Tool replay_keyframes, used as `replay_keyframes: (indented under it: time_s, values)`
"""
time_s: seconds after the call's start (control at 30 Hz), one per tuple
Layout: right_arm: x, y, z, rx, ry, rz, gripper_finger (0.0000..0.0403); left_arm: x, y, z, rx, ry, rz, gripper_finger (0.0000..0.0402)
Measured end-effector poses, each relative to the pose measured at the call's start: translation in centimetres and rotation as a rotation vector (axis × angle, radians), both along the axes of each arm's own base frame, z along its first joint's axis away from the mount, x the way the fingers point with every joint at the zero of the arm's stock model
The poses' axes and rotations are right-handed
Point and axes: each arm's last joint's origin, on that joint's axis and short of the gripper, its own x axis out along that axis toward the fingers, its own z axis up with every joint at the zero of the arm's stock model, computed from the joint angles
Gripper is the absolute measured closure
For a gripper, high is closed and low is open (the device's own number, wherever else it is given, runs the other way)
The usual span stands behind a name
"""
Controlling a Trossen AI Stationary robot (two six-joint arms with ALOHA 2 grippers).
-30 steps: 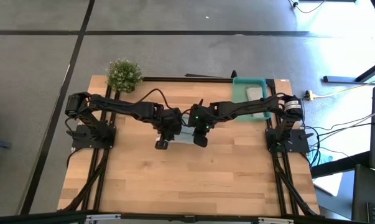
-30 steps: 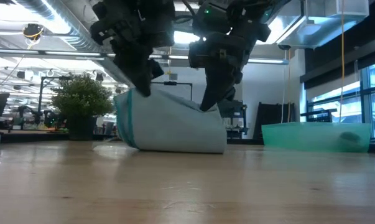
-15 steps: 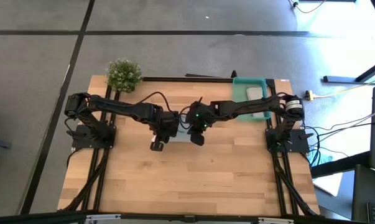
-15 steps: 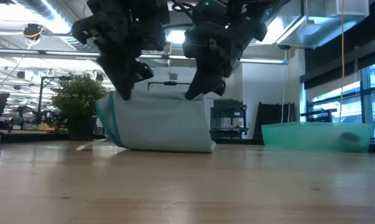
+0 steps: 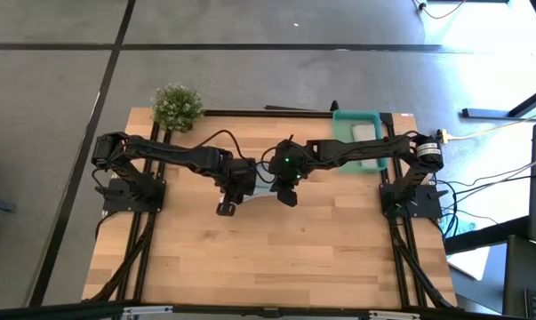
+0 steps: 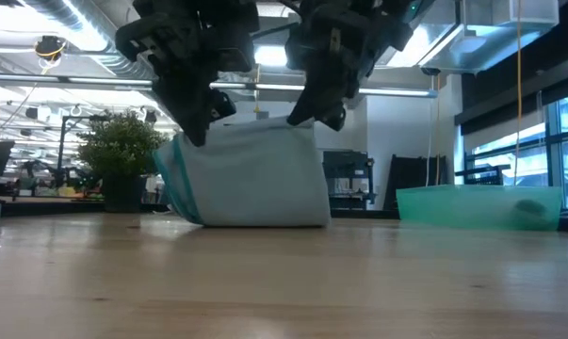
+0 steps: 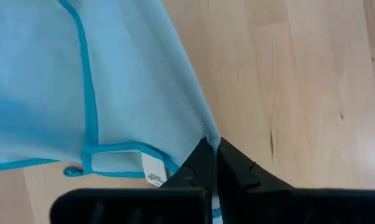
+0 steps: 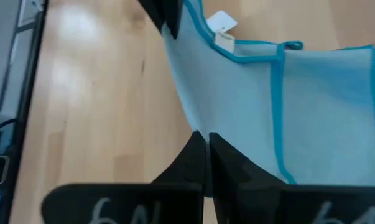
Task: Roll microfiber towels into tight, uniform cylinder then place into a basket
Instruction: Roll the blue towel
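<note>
A light blue microfiber towel point(image 6: 251, 174) with a teal hem hangs between my two grippers at the table's middle, its lower part point(image 6: 255, 220) resting on the wood. My left gripper point(image 6: 197, 137) is shut on one end of its top edge and my right gripper point(image 6: 304, 117) on the other end. In the high view the grippers point(image 5: 235, 197) point(image 5: 285, 191) hide most of the towel point(image 5: 264, 188). The teal basket point(image 5: 356, 114) stands at the far right and holds a pale rolled towel point(image 5: 364, 133). My left gripper pinches the towel's unhemmed top fold point(image 7: 207, 132) between its two fingers, next to the corner with the white label. It comes steeply from above. The cloth hangs below the fingers, with its lower part on the table. My right gripper pinches the same top fold at its other end point(image 8: 197, 127), slanting down from above. The fold runs taut from there to the left gripper point(image 8: 165, 15). The cloth hangs below, its bottom on the table.
A small bushy green plant point(image 5: 177, 105) stands at the table's far left corner. The basket point(image 6: 477, 207) is to the right of the towel. Bare wood point(image 5: 268, 258) lies toward the near edge.
My right gripper has gone up with its end of the towel. The top edge, which sloped down toward that side, now runs about level and taut between the grippers. The towel's lower part has stayed on the table.
</note>
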Motion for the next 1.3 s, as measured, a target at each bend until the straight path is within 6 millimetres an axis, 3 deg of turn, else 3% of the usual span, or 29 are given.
replay_keyframes:
  time_s: [0.3,0.53,0.77,1.1,1.3]
  values:
    - [-0.1,1.0,-0.6,0.000,0.055,0.024,0.0396,-0.2,0.0,0.3,-0.008,0.001,0.074,0.0401]
    - [-0.1,-0.1,-0.5,0.010,0.042,0.008,0.0396,-0.9,-1.3,1.9,0.016,-0.073,-0.023,0.0401]
    - [-0.2,-1.0,-0.4,0.083,0.036,-0.012,0.0396,-0.8,-1.7,1.6,0.020,-0.061,-0.022,0.0401]
    - [0.1,-1.0,-1.7,0.096,0.107,-0.096,0.0396,-0.1,-1.3,0.6,0.039,-0.048,-0.010,0.0401]
    - [-0.3,-1.7,-2.0,0.107,0.171,-0.194,0.0396,0.4,0.1,0.4,0.060,-0.073,0.069,0.0401]
